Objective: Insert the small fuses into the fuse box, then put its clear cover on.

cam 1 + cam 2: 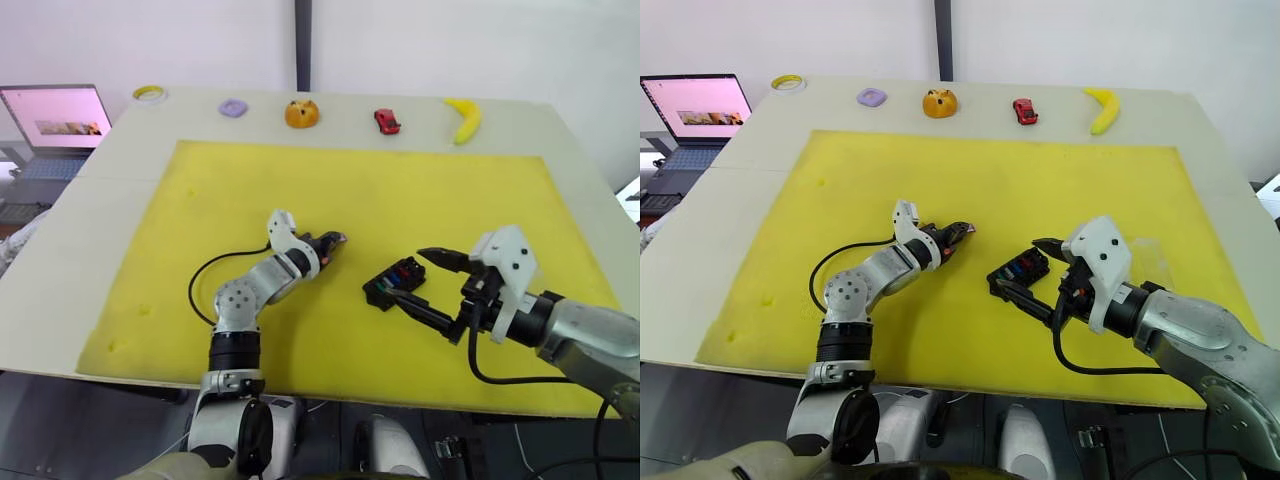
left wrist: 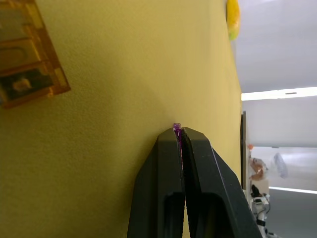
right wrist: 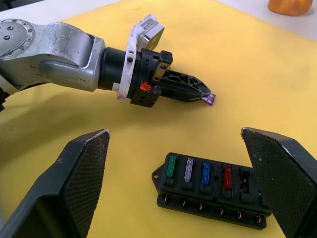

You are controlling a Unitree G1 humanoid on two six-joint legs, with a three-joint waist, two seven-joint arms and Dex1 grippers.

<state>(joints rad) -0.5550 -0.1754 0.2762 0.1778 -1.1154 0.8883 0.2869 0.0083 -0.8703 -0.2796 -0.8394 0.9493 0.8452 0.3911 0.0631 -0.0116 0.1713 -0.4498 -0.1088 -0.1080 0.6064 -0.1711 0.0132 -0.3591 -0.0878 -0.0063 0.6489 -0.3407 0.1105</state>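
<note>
Right gripper (image 1: pixel 432 283) hangs low over the yellow mat (image 1: pixel 250 180), jaws spread wide on either side of the fuse box (image 3: pixel 214 191). Black and oblong, the box lies flat on the mat with green, pale, blue and red fuses (image 3: pixel 198 171) seated in one row; the slot past the red one looks empty. Just beyond, the left gripper (image 1: pixel 962 231) has its jaws pinched tight on a purple fuse (image 3: pixel 209 99). Farther back on the bench (image 1: pixel 120 140) lie a toy car (image 1: pixel 386 121) and a banana; a laptop (image 1: pixel 55 125) stands off its left edge.
</note>
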